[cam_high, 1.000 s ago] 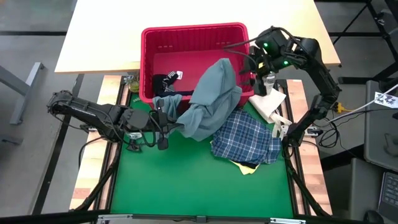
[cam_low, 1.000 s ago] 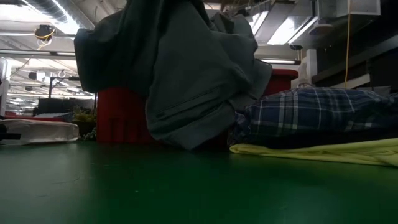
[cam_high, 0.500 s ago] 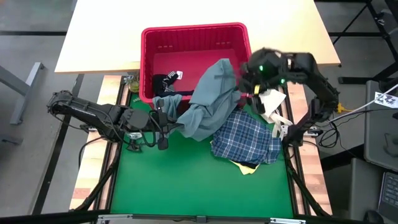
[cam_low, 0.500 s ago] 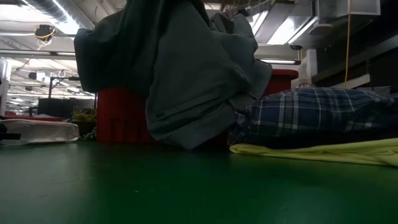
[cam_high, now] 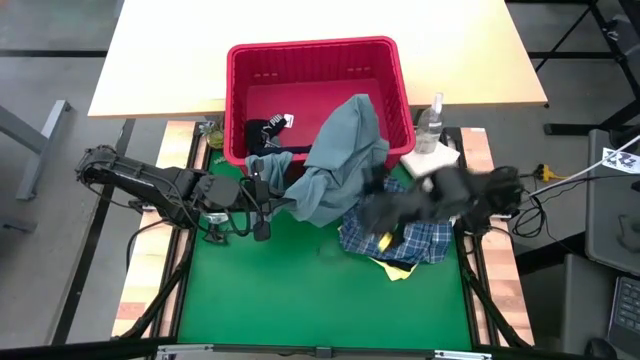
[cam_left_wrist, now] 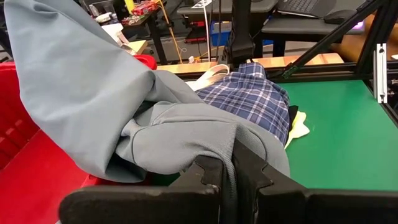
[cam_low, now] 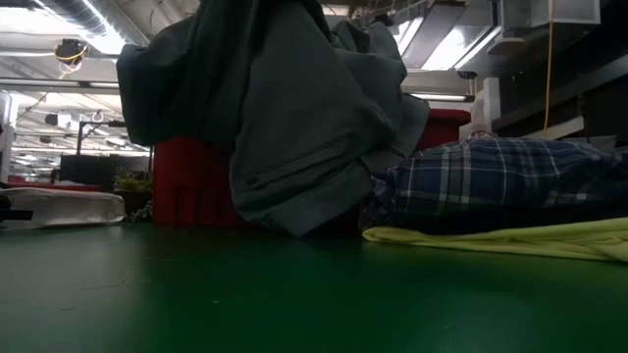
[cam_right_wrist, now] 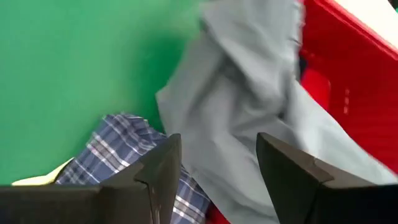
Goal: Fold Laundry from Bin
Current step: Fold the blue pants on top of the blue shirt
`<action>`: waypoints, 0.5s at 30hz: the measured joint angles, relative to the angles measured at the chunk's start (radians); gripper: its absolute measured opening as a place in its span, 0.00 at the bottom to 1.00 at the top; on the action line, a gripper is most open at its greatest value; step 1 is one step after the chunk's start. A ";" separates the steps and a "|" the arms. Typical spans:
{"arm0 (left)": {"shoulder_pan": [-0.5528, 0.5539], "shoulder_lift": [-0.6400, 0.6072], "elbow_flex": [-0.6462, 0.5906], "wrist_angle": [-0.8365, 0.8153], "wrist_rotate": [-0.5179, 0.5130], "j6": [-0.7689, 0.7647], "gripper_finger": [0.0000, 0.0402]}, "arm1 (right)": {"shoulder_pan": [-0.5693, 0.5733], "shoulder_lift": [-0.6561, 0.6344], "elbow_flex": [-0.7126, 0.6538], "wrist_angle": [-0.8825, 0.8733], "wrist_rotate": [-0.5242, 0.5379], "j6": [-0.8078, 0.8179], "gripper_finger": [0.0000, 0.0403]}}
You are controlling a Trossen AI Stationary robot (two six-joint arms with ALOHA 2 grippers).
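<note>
Over the red slotted plastic bin's (cam_high: pixel 312 60) front rim, the soft, creased grey-blue garment (cam_high: pixel 335 160) drapes onto the green mat (cam_high: pixel 300 290), its hem pinched in the closed left gripper (cam_high: pixel 262 205), while the right gripper (cam_high: pixel 385 215) hangs wide, blurred, above the crumpled plaid shirt (cam_high: pixel 400 225) and yellow garment (cam_high: pixel 400 268).

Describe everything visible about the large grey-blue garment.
The grey-blue garment is soft, matte, heavily creased cloth with a stitched hem. It drapes from inside the red bin over the front rim onto the green mat, lapping against the plaid shirt. The left gripper is shut on its lower edge; the open right gripper is above the shirt beside it.
</note>
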 joint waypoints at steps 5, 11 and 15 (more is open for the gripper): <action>0.000 0.000 0.000 0.001 0.000 0.000 0.02 | 0.096 0.136 0.000 0.001 0.029 -0.004 0.52; 0.000 0.000 0.000 0.004 0.000 0.023 0.02 | 0.149 0.299 0.000 0.000 0.039 -0.053 0.52; 0.000 0.000 0.000 0.007 -0.005 0.041 0.02 | 0.151 0.381 -0.001 0.003 0.039 -0.090 0.52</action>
